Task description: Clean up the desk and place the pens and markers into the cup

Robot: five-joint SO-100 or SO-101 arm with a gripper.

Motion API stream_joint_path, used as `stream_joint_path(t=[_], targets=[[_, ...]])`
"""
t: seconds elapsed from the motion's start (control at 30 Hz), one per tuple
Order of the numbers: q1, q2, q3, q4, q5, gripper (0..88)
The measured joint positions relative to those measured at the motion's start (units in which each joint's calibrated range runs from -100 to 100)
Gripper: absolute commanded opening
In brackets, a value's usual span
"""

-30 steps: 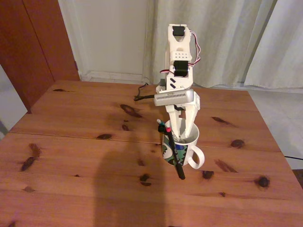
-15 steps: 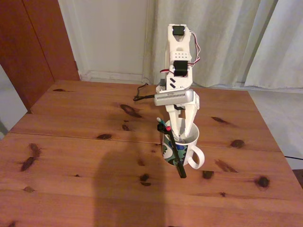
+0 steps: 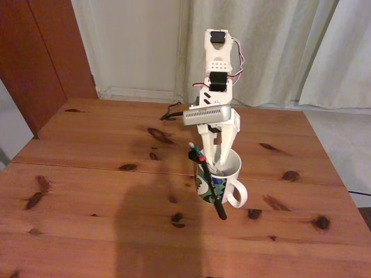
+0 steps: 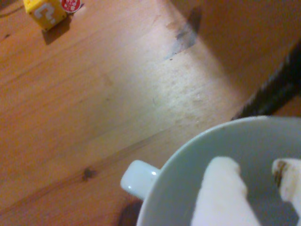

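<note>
Arm reaching down into the cup on the counter

In the fixed view, the knotty red-brown counter (image 3: 87, 191) carries the white patterned cup (image 3: 219, 184) near its middle; a black pen (image 3: 208, 182) leans out over the cup's left rim, with a teal pen tip (image 3: 192, 146) and a red tip beside it at the top. The white fingers (image 3: 207, 152) point down into the cup, nearly closed. In the wrist view a yellow block (image 4: 46, 12) lies at upper left, the cup handle (image 4: 137, 179) lower centre.
</note>
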Motion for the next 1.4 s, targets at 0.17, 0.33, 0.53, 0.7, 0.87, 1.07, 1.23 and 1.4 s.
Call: stream_joint_path(t=[0.17, 0.33, 0.53, 0.7, 0.87, 1.07, 1.23, 1.4], targets=[[0.2, 0.0, 0.0, 0.0, 0.0, 8.3], [1.4, 0.1, -1.4, 0.0, 0.0, 0.0], [3.7, 0.1, -2.2, 0.0, 0.0, 0.9], [4.8, -2.0, -2.2, 0.0, 0.0, 0.8], [5.4, -7.7, -2.0, 0.0, 0.0, 0.8], [5.1, -18.1, 7.6, 1.7, 4.2, 0.9], [2.1, -30.8, 19.4, 12.8, 8.6, 0.9], [-0.1, -44.8, 29.1, 27.4, 11.1, 0.9]])
